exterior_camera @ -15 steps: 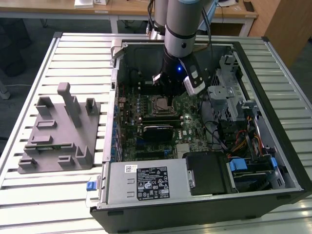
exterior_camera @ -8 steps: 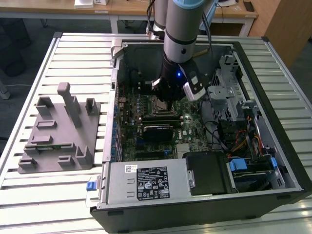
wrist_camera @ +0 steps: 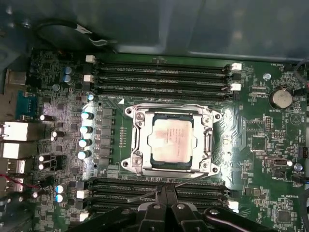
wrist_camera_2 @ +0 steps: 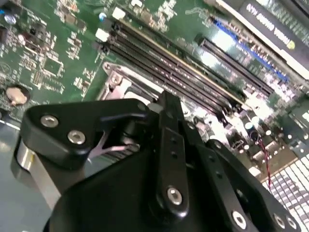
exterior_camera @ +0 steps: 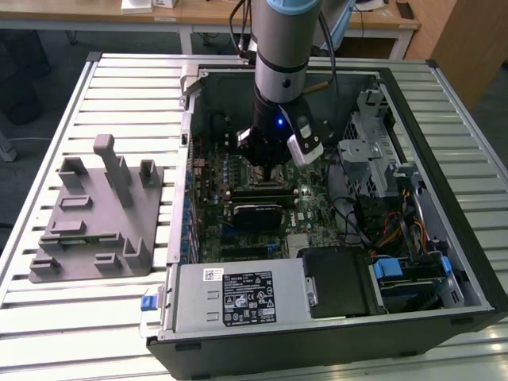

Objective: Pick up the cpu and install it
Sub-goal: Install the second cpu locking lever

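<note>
Computer case (exterior_camera: 444,238): black, lying open on its side on a slatted pale metal table (exterior_camera: 95,333), its green circuit board (exterior_camera: 313,214) facing up.

Chip (wrist_camera: 170,138): pale silver square with a darker rim, lying flat inside the metal-framed socket (wrist_camera: 136,140) on the board in the first wrist view. Long black memory slots (wrist_camera: 159,77) run along two opposite sides of the socket. A round silver coin battery (wrist_camera: 280,99) sits on the board well apart from it.

Gripper (exterior_camera: 266,163): black, at the end of a grey and blue arm (exterior_camera: 284,48), reaching down into the case over the middle of the board. Its black linkages (wrist_camera_2: 169,159) are seen close in the second wrist view, with the socket's metal frame (wrist_camera_2: 116,79) just past them. I cannot tell whether the fingers are apart or together.

Labels: a white sticker and a black sticker with white print on the grey metal box (exterior_camera: 238,298) at the case's near edge; the print is not legible. Small white lettering on the board is likewise unreadable.

Holder (exterior_camera: 99,218): grey plastic tray with upright pegs, on the table toward the exterior view's left, apart from the case.

Room: wooden desks (exterior_camera: 214,12) stand behind the table on a dark floor (exterior_camera: 48,71).
</note>
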Robot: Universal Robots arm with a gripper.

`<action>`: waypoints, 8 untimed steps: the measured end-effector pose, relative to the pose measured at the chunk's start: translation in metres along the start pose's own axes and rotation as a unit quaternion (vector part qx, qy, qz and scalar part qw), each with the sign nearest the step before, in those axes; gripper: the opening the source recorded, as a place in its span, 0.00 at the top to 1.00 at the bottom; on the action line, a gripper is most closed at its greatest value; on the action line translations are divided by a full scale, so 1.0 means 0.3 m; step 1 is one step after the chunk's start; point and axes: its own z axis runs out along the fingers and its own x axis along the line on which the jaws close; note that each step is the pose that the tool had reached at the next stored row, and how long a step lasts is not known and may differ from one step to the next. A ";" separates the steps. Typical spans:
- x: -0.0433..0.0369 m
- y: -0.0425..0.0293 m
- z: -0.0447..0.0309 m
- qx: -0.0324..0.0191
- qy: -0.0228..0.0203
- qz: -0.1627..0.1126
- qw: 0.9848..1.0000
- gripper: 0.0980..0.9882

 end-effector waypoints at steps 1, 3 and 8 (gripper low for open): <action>0.000 0.000 0.000 0.000 0.000 0.000 1.000 0.99; 0.000 0.000 0.002 0.000 0.000 0.000 1.000 0.99; 0.000 -0.001 0.017 -0.002 0.008 0.001 1.000 0.99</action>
